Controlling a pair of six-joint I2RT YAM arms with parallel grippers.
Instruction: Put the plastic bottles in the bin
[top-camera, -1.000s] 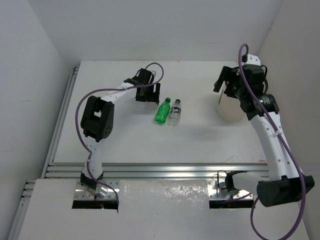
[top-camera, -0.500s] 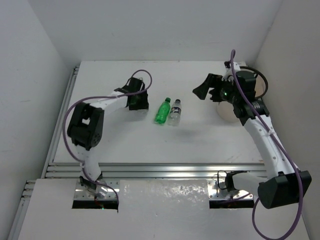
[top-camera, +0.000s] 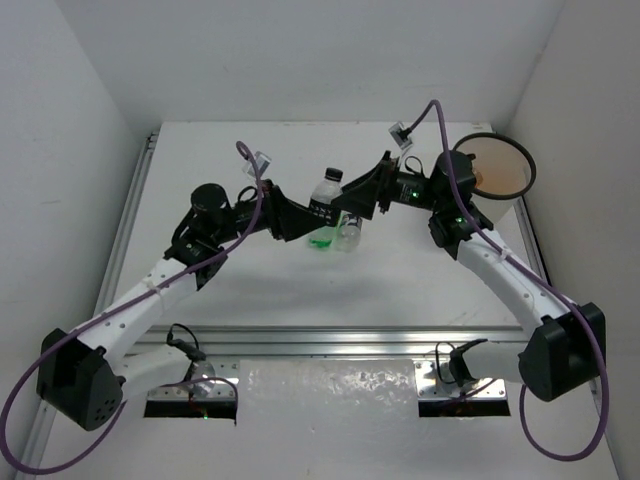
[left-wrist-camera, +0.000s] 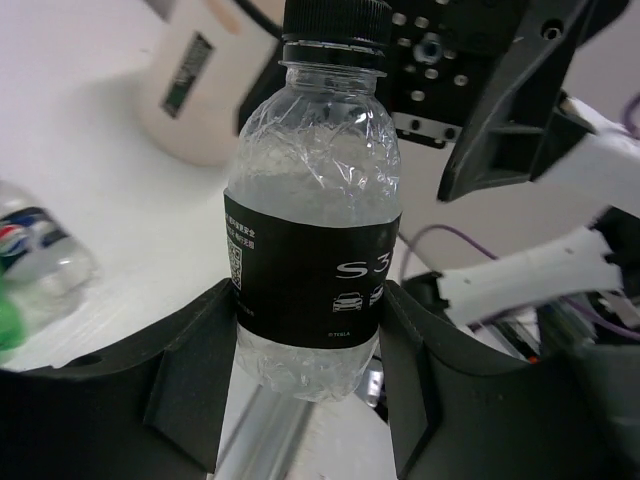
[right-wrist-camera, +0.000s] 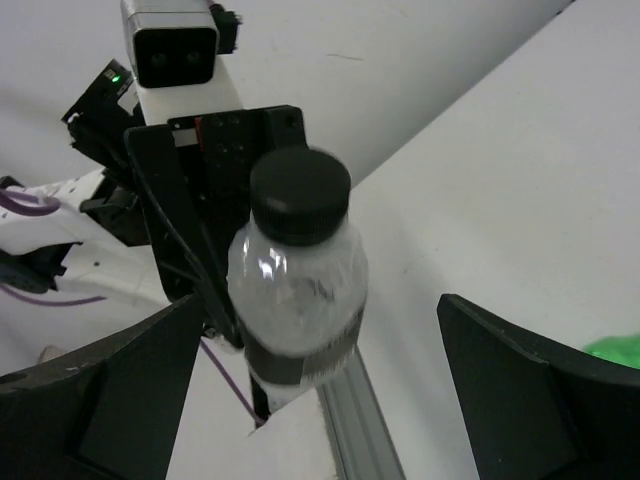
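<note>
Found left gripper (left-wrist-camera: 310, 340) clenched on black-capped clear bottle (left-wrist-camera: 312, 200), gripping the black label band from both sides. Held upright and clear of the table (top-camera: 420, 270), close to its centre in the overhead view. Located left gripper at the 9 o'clock side of that bottle.

Noted right gripper (right-wrist-camera: 318, 305) released, jaws spread wide, facing the held bottle from its 3 o'clock side. Seen from the right wrist, stands with one finger on either side of the bottle, both apart from its body.

Recorded two more bottles lying on the table just at 6 o'clock of the held one: green bottle (top-camera: 320, 241) and second clear bottle (top-camera: 348, 233), side by side, green at 9 o'clock of clear. Both partly hidden by the grippers above.

Placed white bin (left-wrist-camera: 195, 110), black-rimmed, at the table's 2 o'clock corner, well apart from all three bottles. Could not tell its contents.
</note>
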